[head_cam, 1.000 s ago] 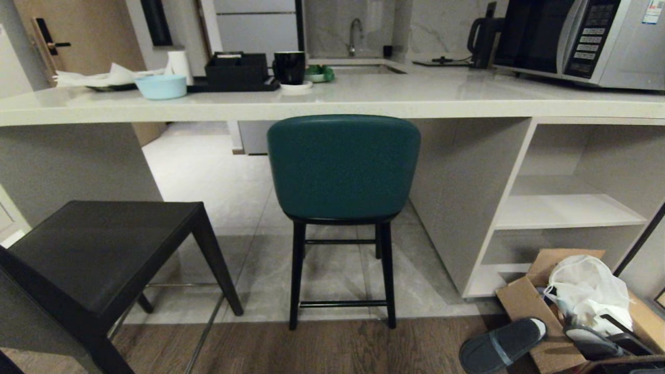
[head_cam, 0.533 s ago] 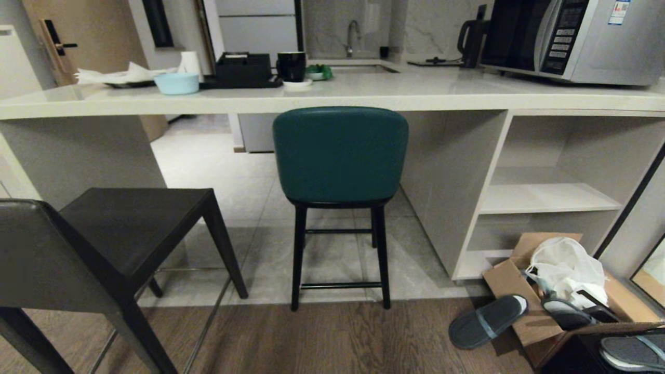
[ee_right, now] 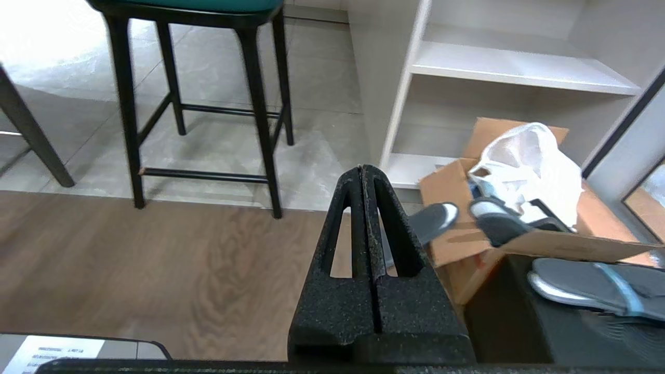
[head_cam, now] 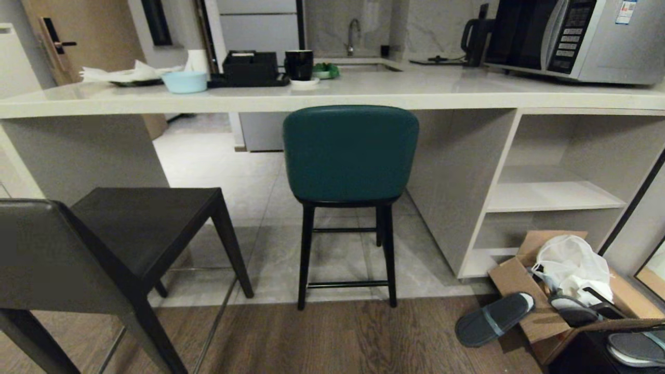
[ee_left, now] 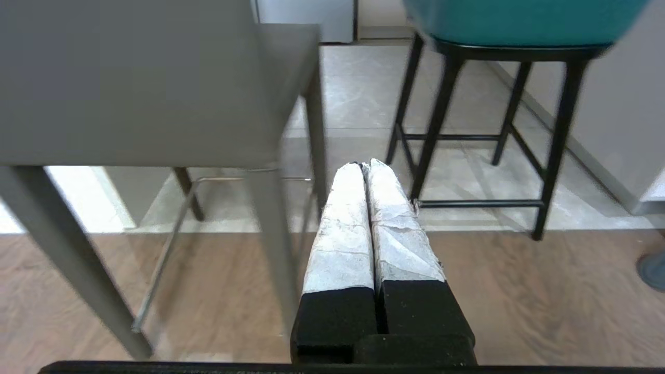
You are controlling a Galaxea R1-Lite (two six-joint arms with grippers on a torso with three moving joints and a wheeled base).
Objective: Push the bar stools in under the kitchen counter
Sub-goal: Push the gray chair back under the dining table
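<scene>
Under the kitchen counter point(head_cam: 332, 98): teal bar stool point(head_cam: 350, 156) is sitting tucked | dark grey-brown bar stool point(head_cam: 104, 249) is standing out, left | my left gripper point(ee_left: 363, 169) and right gripper point(ee_right: 365, 171) are hanging pressed together, empty.

dim indoor light in the head view, with a soft sheen on the bench point(head_cam: 363, 93) top and lines bowing toward the frame edges. the grey-brown stool point(ee_left: 135, 88) looks blurred in the left wrist view; bright glare, perhaps daylight, washes the floor tiles point(ee_right: 31, 47).
</scene>
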